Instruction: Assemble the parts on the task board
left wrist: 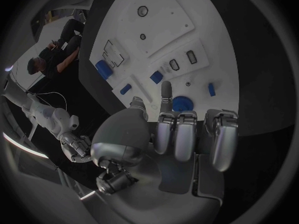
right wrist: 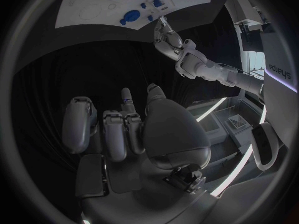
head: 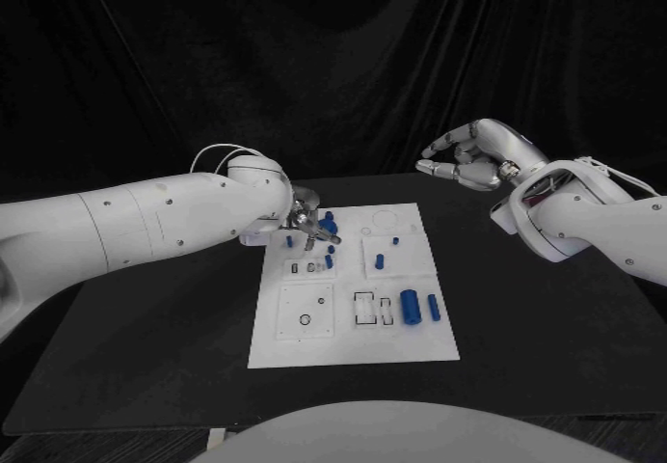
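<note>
The white task board lies in the middle of the table. My left hand hangs over its far left corner, fingertips pointing down beside small blue parts. In the left wrist view the thumb and one finger are stretched out and apart with nothing between them. A round blue part lies on the task board just past the curled fingers of the left hand. My right hand is raised over the table's far right, fingers curled in and holding nothing.
A thick blue cylinder and a thin one lie at the board's near right. Smaller blue pieces sit mid-board. The right wrist view shows my right hand, the board and my left hand.
</note>
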Motion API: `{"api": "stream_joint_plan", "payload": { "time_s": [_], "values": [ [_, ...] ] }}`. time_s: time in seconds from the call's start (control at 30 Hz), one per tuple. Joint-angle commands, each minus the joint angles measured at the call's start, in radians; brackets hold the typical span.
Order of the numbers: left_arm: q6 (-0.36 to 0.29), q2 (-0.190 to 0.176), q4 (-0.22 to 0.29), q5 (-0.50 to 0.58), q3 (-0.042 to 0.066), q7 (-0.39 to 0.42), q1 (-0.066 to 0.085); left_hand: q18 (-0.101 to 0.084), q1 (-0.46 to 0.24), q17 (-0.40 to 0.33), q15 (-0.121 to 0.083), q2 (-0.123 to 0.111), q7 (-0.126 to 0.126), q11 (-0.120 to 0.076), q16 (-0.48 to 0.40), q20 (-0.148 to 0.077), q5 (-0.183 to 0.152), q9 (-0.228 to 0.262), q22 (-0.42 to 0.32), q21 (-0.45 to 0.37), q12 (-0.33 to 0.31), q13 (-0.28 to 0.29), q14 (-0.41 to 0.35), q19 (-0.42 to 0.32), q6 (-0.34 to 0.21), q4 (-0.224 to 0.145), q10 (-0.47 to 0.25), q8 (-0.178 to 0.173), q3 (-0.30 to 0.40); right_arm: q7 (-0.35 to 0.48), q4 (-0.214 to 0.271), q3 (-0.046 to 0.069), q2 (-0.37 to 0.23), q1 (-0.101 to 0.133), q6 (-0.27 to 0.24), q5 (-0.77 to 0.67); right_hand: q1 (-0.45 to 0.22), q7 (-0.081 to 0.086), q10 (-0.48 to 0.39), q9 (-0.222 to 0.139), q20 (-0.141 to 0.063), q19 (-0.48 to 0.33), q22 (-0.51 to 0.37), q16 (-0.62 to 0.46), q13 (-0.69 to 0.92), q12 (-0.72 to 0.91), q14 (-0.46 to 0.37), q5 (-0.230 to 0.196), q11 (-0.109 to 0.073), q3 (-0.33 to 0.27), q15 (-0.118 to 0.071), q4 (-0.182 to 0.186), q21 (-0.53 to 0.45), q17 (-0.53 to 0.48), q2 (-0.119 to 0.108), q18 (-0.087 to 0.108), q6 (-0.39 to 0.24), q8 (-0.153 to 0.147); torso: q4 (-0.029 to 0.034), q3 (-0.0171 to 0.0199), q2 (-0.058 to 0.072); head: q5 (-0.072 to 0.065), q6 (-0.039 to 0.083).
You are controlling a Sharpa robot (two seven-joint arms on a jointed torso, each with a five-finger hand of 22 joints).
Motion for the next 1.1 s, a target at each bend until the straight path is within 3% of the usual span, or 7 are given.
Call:
{"api": "stream_joint_plan", "payload": {
  "time_s": [0.03,0.27,0.6,0.8,1.1],
  "values": [
    [0.018,0.005,-0.003,-0.001,0.001,-0.037,-0.008,-0.006,-0.007,0.263,-0.011,0.001,-0.005,-0.009,0.003,-0.010,-0.002,0.031,0.263,0.003,0.000,0.263,0.106,0.106,-0.006,0.002,0.107,0.015,-0.002,0.008,-0.002,0.001,-0.001,-0.004,0.012,-0.006,0.007,0.001,0.105,-0.001,0.001,0.005,0.179,0.003,0.263,0.004,0.103,0.002,0.006,-0.002,0.007,-0.002,0.004,0.263,0.001,0.009,0.004,-0.002,-0.0007,0.0006,-0.001,0.004,0.000],
    [0.011,0.020,-0.015,-0.001,0.001,-0.028,-0.025,-0.006,0.009,0.263,-0.013,0.013,-0.006,-0.011,0.003,-0.013,0.005,0.068,0.263,0.003,0.000,0.263,0.106,0.106,-0.022,-0.008,0.107,0.024,0.013,0.005,-0.005,0.001,0.000,-0.009,0.020,-0.006,0.007,0.001,0.105,-0.001,0.001,0.005,0.179,0.003,0.263,0.004,0.103,0.003,0.006,-0.002,0.007,-0.002,0.004,0.263,0.002,0.009,0.004,-0.002,-0.0018,0.0009,-0.002,0.012,0.000],
    [0.016,0.048,-0.049,-0.001,0.001,-0.015,-0.046,-0.006,0.018,0.263,-0.011,0.004,-0.002,-0.008,0.003,-0.012,0.010,0.094,0.263,0.003,0.000,0.263,0.106,0.106,-0.044,-0.020,0.107,0.016,0.020,0.011,-0.010,0.001,0.005,-0.014,0.022,-0.006,0.006,0.001,0.105,-0.002,0.001,0.000,0.176,0.003,0.263,0.004,0.103,0.006,0.007,-0.003,0.008,0.002,-0.009,0.263,0.005,0.012,0.004,-0.003,-0.0012,0.0003,-0.003,0.025,0.000],
    [0.023,0.061,-0.064,-0.001,0.001,-0.006,-0.052,-0.006,0.039,0.263,-0.007,0.007,0.004,-0.003,0.003,-0.009,0.038,0.114,0.263,0.003,0.000,0.263,0.106,0.106,-0.063,-0.045,0.107,-0.008,0.041,0.011,-0.011,0.001,0.009,-0.015,0.029,-0.006,0.007,0.002,0.105,-0.003,0.002,-0.006,0.171,0.003,0.263,0.004,0.103,0.012,0.008,-0.004,0.008,0.005,-0.026,0.263,0.007,0.016,0.004,-0.004,-0.0012,0.0014,-0.003,0.017,0.000],
    [0.035,0.076,-0.085,-0.001,0.001,0.004,-0.054,-0.006,0.054,0.263,-0.004,0.012,0.006,-0.001,0.003,-0.006,0.068,0.127,0.263,0.003,0.000,0.263,0.106,0.106,-0.067,-0.065,0.107,-0.026,0.062,0.008,-0.013,0.001,0.015,-0.015,0.041,-0.006,0.008,0.002,0.105,-0.004,0.002,-0.009,0.169,0.003,0.263,0.004,0.103,0.015,0.008,-0.004,0.009,0.007,-0.033,0.263,0.009,0.017,0.002,-0.006,-0.0014,0.0005,-0.004,0.026,0.000]
  ]
}}
